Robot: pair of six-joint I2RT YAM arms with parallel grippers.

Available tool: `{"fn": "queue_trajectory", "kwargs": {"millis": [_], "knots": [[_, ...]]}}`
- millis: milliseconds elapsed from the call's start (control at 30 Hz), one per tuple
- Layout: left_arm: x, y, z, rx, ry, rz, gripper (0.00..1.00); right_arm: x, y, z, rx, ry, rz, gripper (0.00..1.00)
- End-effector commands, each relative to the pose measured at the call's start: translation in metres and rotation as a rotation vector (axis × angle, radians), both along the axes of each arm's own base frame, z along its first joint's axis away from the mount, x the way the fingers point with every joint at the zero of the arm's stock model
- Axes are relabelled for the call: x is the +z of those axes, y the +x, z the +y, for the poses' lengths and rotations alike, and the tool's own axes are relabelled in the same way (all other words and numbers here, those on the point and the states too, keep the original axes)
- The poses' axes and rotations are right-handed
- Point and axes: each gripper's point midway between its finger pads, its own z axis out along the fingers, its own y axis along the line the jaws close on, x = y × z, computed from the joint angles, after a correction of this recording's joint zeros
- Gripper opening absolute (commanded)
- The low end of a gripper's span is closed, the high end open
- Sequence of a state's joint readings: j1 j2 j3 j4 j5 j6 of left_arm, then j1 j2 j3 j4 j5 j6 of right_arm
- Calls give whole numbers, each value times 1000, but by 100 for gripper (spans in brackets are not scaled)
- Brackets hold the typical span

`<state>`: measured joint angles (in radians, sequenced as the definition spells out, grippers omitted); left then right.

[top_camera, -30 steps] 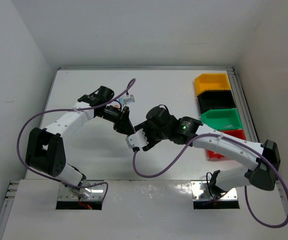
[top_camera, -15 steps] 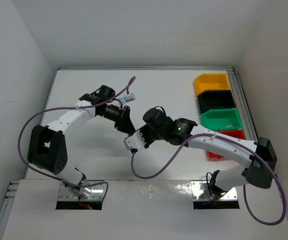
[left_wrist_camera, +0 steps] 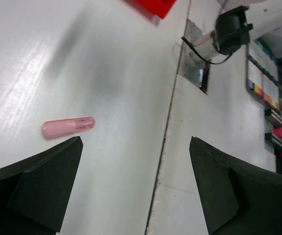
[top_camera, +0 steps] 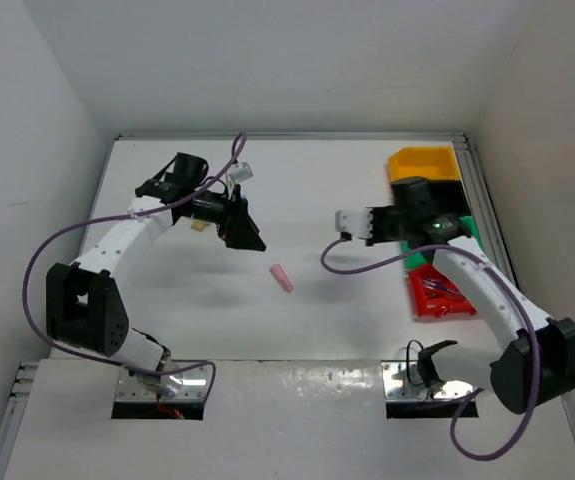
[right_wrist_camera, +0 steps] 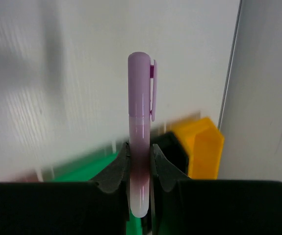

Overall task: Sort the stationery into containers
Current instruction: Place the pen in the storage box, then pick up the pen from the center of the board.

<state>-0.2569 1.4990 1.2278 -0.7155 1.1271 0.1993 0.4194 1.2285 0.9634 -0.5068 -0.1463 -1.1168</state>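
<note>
A lilac marker (right_wrist_camera: 141,127) stands upright between the fingers of my right gripper (right_wrist_camera: 141,156), which is shut on it. In the top view that gripper (top_camera: 372,224) hangs just left of the containers. These form a row at the right edge: yellow bin (top_camera: 422,162), black bin (right_wrist_camera: 172,147), green bin (right_wrist_camera: 82,171) and red bin (top_camera: 442,314). My left gripper (top_camera: 242,232) is open and holds nothing. A pink marker (top_camera: 282,278) lies on the table, near the left fingertip in the left wrist view (left_wrist_camera: 68,128).
Thin pens lie in the red bin. My right arm crosses over the black and green bins and hides most of them from above. The table's near edge (left_wrist_camera: 170,127) runs between the left gripper's (left_wrist_camera: 135,142) fingers. A purple cable (top_camera: 367,262) droops under the right wrist.
The two grippers met at the table's middle. The left opened and drew back a little. The right swung to the bins with the lilac marker. The pink marker now lies on the table.
</note>
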Motion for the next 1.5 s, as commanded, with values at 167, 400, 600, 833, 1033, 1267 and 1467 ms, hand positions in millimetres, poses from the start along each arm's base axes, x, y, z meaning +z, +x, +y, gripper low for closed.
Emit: {"fn": "queue_trajectory", "kwargs": {"millis": [167, 400, 600, 833, 1033, 1267, 1467], "knots": [[25, 14, 2, 42, 4, -162, 98, -27, 22, -137, -114, -3, 79, 0], [22, 31, 12, 153, 75, -190, 100, -42, 40, -202, -175, 2, 101, 0], [27, 43, 24, 248, 140, -259, 100, -64, 40, -215, -169, -7, 149, 1], [29, 63, 52, 415, 275, -268, 100, -84, 22, -223, -159, -46, 230, 42], [54, 65, 70, 384, 345, -402, 100, -42, 24, -215, -232, 65, 144, 54], [23, 78, 113, 439, 562, -397, 94, 31, -11, -140, -275, 413, 165, 54], [0, 93, 131, 460, 587, -327, 91, 42, -49, -75, -302, 584, 182, 57]]}}
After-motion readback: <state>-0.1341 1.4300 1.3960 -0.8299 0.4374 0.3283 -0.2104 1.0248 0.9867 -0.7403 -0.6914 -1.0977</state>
